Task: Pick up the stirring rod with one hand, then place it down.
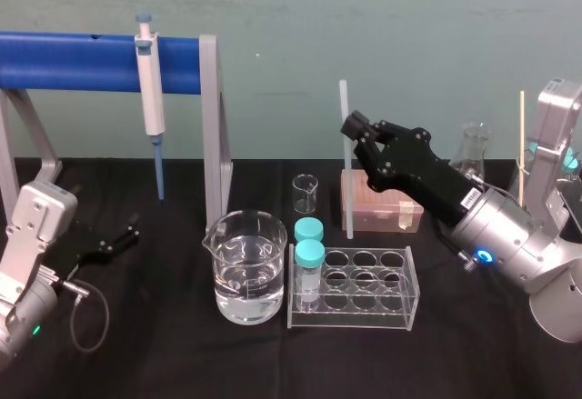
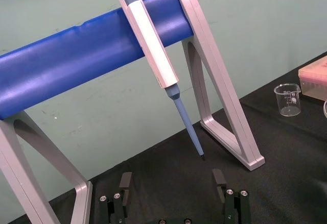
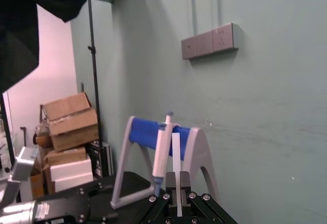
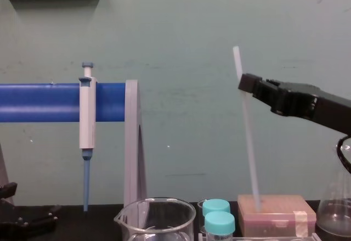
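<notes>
The stirring rod (image 1: 346,181) is a thin translucent white stick held almost upright, slightly tilted, between the small beaker and the pink box. My right gripper (image 1: 356,132) is shut on its upper part, coming in from the right. In the chest view the rod (image 4: 248,136) rises past the black right gripper (image 4: 248,85), and its lower end shows in front of the pink box. The right wrist view has the rod (image 3: 176,157) pinched between the fingers of the right gripper (image 3: 177,182). My left gripper (image 1: 111,241) lies low at the left, open and empty (image 2: 173,185).
A blue pipette stand (image 1: 73,61) with a hanging pipette (image 1: 150,99) fills the back left. A large beaker of water (image 1: 244,281), a small beaker (image 1: 306,194), a tube rack (image 1: 364,294) with two teal-capped tubes, a pink box (image 1: 382,206) and a flask (image 1: 475,149) surround the rod.
</notes>
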Controlling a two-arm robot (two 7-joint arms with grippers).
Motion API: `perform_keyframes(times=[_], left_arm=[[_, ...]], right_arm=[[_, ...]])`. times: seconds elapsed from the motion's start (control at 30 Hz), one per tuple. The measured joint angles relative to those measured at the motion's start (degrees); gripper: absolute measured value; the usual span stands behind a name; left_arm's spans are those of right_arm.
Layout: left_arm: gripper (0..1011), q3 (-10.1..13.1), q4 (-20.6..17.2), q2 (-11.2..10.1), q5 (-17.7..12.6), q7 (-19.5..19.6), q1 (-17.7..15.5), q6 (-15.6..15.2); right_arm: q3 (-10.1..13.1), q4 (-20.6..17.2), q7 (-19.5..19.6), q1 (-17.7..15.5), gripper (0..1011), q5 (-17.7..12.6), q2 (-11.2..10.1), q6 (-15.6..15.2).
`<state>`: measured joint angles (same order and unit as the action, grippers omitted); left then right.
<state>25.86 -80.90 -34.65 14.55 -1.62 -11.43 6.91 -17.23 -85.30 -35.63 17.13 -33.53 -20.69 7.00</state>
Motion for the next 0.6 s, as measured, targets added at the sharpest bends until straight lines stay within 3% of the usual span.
perform_keyframes(times=[0.27,0.6], left_arm=[[1000,0.0,0.0,0.0,0.0,0.0,0.0,0.0],[1000,0.0,0.0,0.0,0.0,0.0,0.0,0.0]], right_arm=[[-0.6,1.6,2.5,-0.4,46,0.7,-1.6,0.5],[-1.4,2.5,3.9,-1.0,46,0.3,-1.7,0.9]])
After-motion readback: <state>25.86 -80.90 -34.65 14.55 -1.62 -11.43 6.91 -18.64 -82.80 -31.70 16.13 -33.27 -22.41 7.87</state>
